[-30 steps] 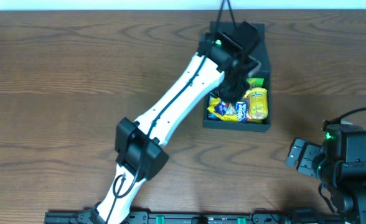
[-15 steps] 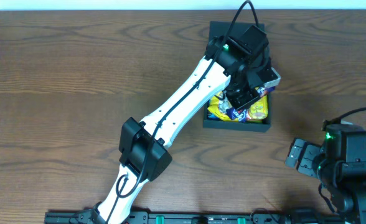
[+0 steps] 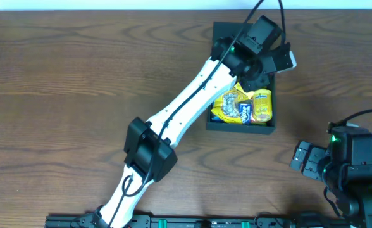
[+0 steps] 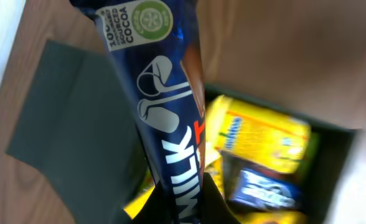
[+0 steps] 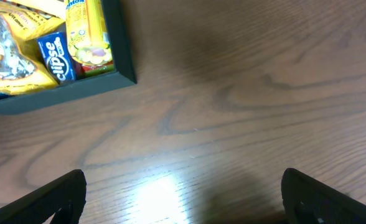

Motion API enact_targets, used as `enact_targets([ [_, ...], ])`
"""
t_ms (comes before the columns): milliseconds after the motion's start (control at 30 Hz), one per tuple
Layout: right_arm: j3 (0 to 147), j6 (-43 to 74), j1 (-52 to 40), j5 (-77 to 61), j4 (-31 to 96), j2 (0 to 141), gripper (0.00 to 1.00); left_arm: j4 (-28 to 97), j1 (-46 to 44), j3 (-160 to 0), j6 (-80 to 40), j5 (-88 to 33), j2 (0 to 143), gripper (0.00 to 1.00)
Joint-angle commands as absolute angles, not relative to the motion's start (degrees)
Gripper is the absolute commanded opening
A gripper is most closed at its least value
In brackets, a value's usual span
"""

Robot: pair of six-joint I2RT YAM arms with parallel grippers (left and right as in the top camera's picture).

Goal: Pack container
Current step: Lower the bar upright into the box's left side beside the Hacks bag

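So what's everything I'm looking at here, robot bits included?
table: one, brown wood, under everything
container: one, dark teal-green, upper right of the table, flap lid lying open
yellow packets: at least two, yellow, inside the container
Eclipse pack: one, blue, inside the container among the yellow packets
chocolate bar: one, dark blue wrapper reading MILK, held above the container
left hand: one, black on a white arm, shut on the chocolate bar, over the container
right hand: one, black, open and holding nothing, over bare table at the lower right
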State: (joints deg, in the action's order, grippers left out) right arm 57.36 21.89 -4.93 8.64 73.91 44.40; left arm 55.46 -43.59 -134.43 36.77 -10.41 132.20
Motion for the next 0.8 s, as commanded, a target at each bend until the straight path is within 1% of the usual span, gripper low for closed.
enact_targets([
  [0, 57.28, 22.24, -4.47, 9.26, 73.84, 44.25, 0.99, 54.26, -42.76, -135.44, 42.96, -7.03, 136.46, 0.06],
  [167, 57.28, 22.24, -4.47, 9.28, 73.69, 44.25, 0.99, 53.25, -40.45, -135.44, 47.62, -7.01, 139.35, 0.06],
  [400, 56.12, 22.24, -4.47, 9.28, 72.66, 44.25, 0.99, 53.15, -36.38, -135.44, 48.97, -7.11, 140.14, 0.06],
  [500, 55.11, 22.24, -4.47, 9.23, 71.42, 44.25, 0.99, 53.17, -35.27, -135.44, 48.90, -9.39, 140.14, 0.06],
  [600, 54.98, 22.24, -4.47, 9.26, 71.29, 44.25, 0.99, 53.56, -35.05, -135.46, 48.82, -13.98, 140.14, 0.06],
  [767, 54.98, 22.22, -4.47, 9.28, 71.31, 44.25, 0.99, 53.80, -36.53, -135.44, 48.40, -14.63, 140.14, 0.06],
])
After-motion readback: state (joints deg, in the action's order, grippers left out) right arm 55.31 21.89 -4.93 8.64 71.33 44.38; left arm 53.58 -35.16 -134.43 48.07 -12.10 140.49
